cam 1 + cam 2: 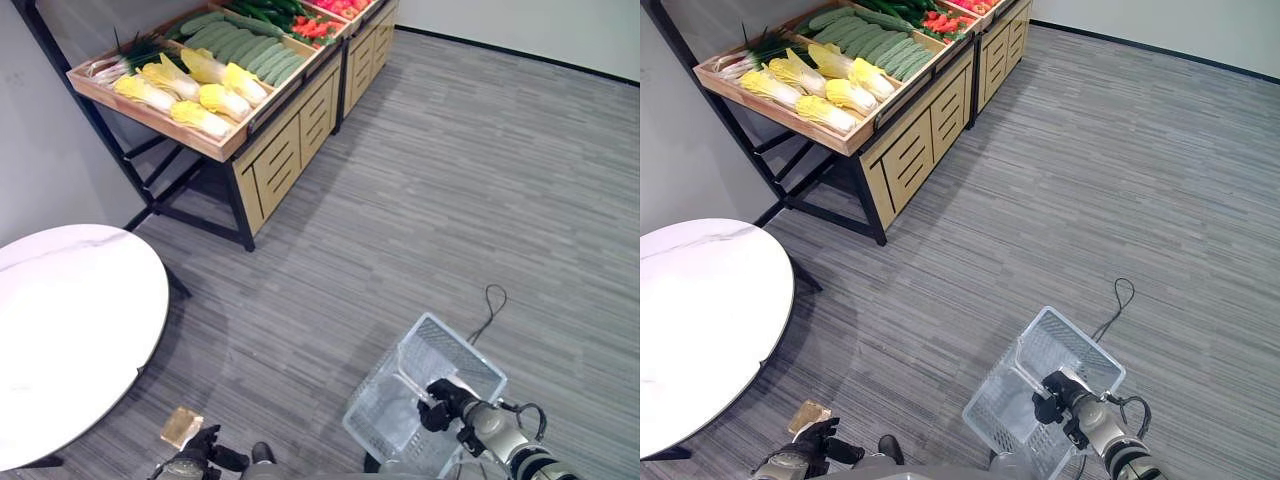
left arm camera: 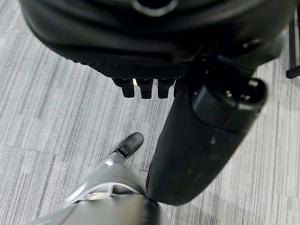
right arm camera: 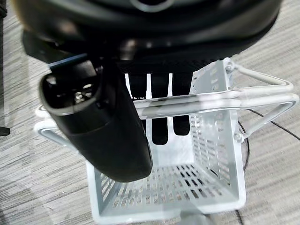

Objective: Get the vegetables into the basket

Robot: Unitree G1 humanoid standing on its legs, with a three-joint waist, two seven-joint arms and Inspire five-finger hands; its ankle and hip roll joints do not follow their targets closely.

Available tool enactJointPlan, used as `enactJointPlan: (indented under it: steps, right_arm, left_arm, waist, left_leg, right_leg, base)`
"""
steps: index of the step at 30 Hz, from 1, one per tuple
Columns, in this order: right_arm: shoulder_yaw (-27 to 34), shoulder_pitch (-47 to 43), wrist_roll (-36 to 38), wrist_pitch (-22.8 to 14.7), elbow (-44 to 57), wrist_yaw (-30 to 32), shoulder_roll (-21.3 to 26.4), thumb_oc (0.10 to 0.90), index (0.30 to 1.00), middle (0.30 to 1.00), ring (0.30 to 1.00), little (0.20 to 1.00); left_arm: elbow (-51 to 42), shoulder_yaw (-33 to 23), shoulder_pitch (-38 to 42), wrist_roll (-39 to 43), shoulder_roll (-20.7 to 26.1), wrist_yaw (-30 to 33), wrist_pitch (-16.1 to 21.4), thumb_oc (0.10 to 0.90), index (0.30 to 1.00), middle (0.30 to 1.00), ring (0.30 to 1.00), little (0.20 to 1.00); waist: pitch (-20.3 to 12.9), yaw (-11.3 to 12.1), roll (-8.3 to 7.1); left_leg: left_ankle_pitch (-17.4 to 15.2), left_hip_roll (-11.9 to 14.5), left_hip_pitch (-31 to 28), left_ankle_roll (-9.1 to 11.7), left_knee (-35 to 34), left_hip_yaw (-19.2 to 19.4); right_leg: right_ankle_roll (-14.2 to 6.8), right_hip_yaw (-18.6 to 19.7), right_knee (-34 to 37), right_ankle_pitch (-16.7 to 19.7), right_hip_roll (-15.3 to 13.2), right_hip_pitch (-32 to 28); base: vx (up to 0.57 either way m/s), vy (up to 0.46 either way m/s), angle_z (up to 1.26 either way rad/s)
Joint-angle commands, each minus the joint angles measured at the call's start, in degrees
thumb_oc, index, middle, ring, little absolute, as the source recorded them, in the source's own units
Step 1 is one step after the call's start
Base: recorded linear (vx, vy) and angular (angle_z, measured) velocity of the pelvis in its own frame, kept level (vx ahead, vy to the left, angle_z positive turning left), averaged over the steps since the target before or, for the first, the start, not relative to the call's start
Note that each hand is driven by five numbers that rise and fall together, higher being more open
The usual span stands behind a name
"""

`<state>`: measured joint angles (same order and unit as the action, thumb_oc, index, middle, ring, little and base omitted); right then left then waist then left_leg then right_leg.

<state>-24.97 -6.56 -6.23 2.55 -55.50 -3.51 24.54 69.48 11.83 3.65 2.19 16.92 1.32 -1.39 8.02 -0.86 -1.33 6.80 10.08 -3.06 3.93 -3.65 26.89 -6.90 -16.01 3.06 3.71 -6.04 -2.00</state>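
Observation:
The vegetables lie on a tilted wooden shelf at the far left: yellow cabbages (image 1: 200,95), green cucumbers (image 1: 245,45), leafy scallions (image 1: 130,55) and red vegetables (image 1: 315,28). A white perforated basket (image 1: 385,405) hangs low at the near right, over the floor. My right hand (image 1: 445,400) is shut on its handle (image 3: 211,101), with the fingers (image 3: 159,122) hooked under the two white bars. The basket (image 3: 215,154) holds nothing. My left hand (image 1: 195,460) hangs at the near left with relaxed fingers (image 2: 140,89) and holds nothing. Both hands are far from the shelf.
A round white table (image 1: 70,330) stands at the left, between me and the shelf's black frame (image 1: 235,205). A small brown object (image 1: 180,425) lies on the floor near my left hand. Grey striped floor spreads wide to the right of the wooden cabinets (image 1: 290,140).

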Motion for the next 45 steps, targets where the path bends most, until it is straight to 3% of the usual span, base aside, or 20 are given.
enactJointPlan:
  steps: [1, 3, 4, 6, 11, 19, 27, 32, 35, 38, 41, 45]
  right_arm:
    - [1.85, -5.92, 2.84, -1.74, 1.45, 1.66, 0.14, 0.4, 0.3, 0.3, 0.3, 0.3]
    - [1.72, -6.13, 3.4, -1.61, 0.99, 1.9, 0.37, 0.4, 0.3, 0.3, 0.3, 0.3]
    - [1.91, -6.6, 4.23, -1.36, -0.51, 2.02, 0.33, 0.4, 0.3, 0.3, 0.3, 0.3]
    - [2.27, -6.65, 4.55, -1.4, -1.75, 2.11, 0.13, 0.4, 0.3, 0.3, 0.3, 0.3]
    - [4.62, -4.9, 5.98, -1.49, -4.15, 2.51, -0.82, 0.4, 0.3, 0.3, 0.3, 0.3]
    - [8.87, -1.39, 10.61, -1.96, -12.7, 3.56, -5.13, 0.4, 0.3, 0.3, 0.3, 0.3]
    - [9.44, -0.69, 11.82, -1.8, -15.29, 2.5, -6.35, 0.4, 0.3, 0.3, 0.3, 0.3]
    - [10.48, -1.35, 12.07, -1.57, -15.74, 2.61, -6.14, 0.4, 0.3, 0.3, 0.3, 0.3]
    - [10.75, -1.1, 11.89, -1.56, -15.56, 2.47, -5.99, 0.4, 0.3, 0.3, 0.3, 0.3]
    - [11.56, -0.75, 12.36, -1.42, -15.04, 2.48, -5.49, 0.4, 0.3, 0.3, 0.3, 0.3]
    - [11.79, -0.5, 12.64, -1.51, -14.9, 2.73, -5.43, 0.4, 0.3, 0.3, 0.3, 0.3]
    - [11.49, 0.13, 12.4, -1.25, -15.05, 1.5, -5.68, 0.4, 0.3, 0.3, 0.3, 0.3]
  left_arm:
    - [1.86, 1.4, 3.41, -1.48, 1.0, 0.47, -0.07, 0.9, 1.0, 1.0, 1.0, 1.0]
    - [1.77, 1.6, 3.84, -0.59, 0.64, 0.69, -0.16, 0.9, 1.0, 1.0, 1.0, 1.0]
    - [1.69, 2.15, 4.07, 0.8, -0.08, 0.74, 0.24, 0.9, 1.0, 1.0, 1.0, 1.0]
    - [1.84, 2.86, 4.0, 1.17, -0.5, 0.83, 0.55, 0.9, 1.0, 1.0, 1.0, 1.0]
    - [1.5, 4.23, 2.74, -0.13, -1.17, 0.21, 0.76, 0.9, 1.0, 1.0, 1.0, 1.0]
    - [3.11, 2.74, 1.93, -1.39, -0.75, 0.6, 1.04, 0.9, 1.0, 1.0, 1.0, 1.0]
    - [3.2, 3.43, 2.37, -2.22, -1.05, 0.71, 1.26, 0.9, 1.0, 1.0, 1.0, 1.0]
    - [4.79, 1.98, 2.75, -2.35, -0.3, 1.21, 0.65, 0.9, 1.0, 1.0, 1.0, 1.0]
    - [5.0, 1.15, 2.14, -2.25, 0.06, 1.17, 0.61, 0.9, 1.0, 1.0, 1.0, 1.0]
    - [5.23, 0.55, 1.83, -2.09, 0.15, 1.18, 0.49, 0.9, 1.0, 1.0, 1.0, 1.0]
    - [5.5, 0.76, 2.38, -2.29, 0.08, 1.19, 0.47, 0.9, 1.0, 1.0, 1.0, 1.0]
    - [5.97, 1.04, 2.93, -3.53, -0.09, 1.16, 0.52, 0.9, 1.0, 1.0, 1.0, 1.0]
  waist:
    - [1.65, 0.41, -2.09]
    - [2.47, 1.08, -2.42]
    - [2.55, 2.88, -2.83]
    - [2.26, 3.72, -2.6]
    - [0.61, 2.18, -1.05]
    - [-0.66, 1.96, -0.96]
    - [0.12, 2.19, -1.5]
    - [1.17, 2.46, -1.74]
    - [2.22, 2.33, -1.36]
    - [2.74, 1.34, -1.08]
    - [3.58, -0.41, -0.82]
    - [3.72, -2.2, -0.8]
  left_leg:
    - [-4.9, 0.59, 0.49, 3.7, 8.81, -7.35]
    - [-4.31, -0.33, 2.27, 3.99, 12.57, -11.92]
    - [-6.08, -4.73, 4.95, 2.68, 9.77, -20.81]
    - [-4.04, -5.18, 7.33, 2.78, 6.3, -25.94]
    - [-4.08, -5.31, 2.2, 1.79, 1.32, -21.13]
    - [-6.46, -6.84, -3.09, 0.22, -0.99, -18.34]
    - [-8.27, -8.46, -1.86, -1.3, 1.0, -18.92]
    - [-10.09, -10.01, -0.45, -3.3, 2.53, -18.97]
    - [-11.06, -10.57, -1.95, -3.74, 2.46, -19.33]
    - [-11.68, -10.9, -4.64, -3.29, 0.78, -20.75]
    - [-12.55, -9.95, -7.4, -2.44, -0.22, -23.12]
    - [-14.21, -8.86, -11.28, -1.37, -0.97, -24.78]
  right_leg:
    - [-0.51, 2.54, -4.46, -2.62, 0.61, 2.95]
    - [0.01, 3.46, -3.9, -2.74, 1.15, 1.84]
    - [-0.33, 5.59, -2.56, -2.67, 0.93, 0.89]
    - [-0.91, 7.54, -2.02, -2.45, 1.01, 0.41]
    - [-1.93, 9.26, -2.32, -2.43, -0.48, 0.01]
    - [-3.23, 11.95, -0.78, -1.66, -1.4, -1.74]
    - [-4.12, 13.49, -1.25, -0.92, -2.33, -0.35]
    - [-5.64, 14.54, -9.85, -1.28, -3.13, 4.37]
    - [-6.51, 14.45, -15.48, 1.2, -3.53, 7.99]
    - [-5.76, 13.21, -12.16, 4.88, -4.2, 11.62]
    - [-6.31, 13.44, -7.69, 7.16, -4.22, 15.52]
    - [-6.98, 8.81, -2.76, 9.32, -4.38, 18.24]
  base:
    - [0.04, -0.176, 0.0]
    - [0.09, -0.093, -0.15]
    - [0.15, 0.004, -0.44]
    - [0.15, 0.06, -0.77]
    - [0.11, 0.175, -0.79]
    - [0.07, 0.105, -0.21]
    - [0.02, 0.075, -0.06]
    - [0.02, 0.133, -0.11]
    - [0.1, 0.1, -0.22]
    - [0.24, 0.013, 0.0]
    - [0.29, -0.063, 0.34]
    - [0.28, -0.078, 0.46]
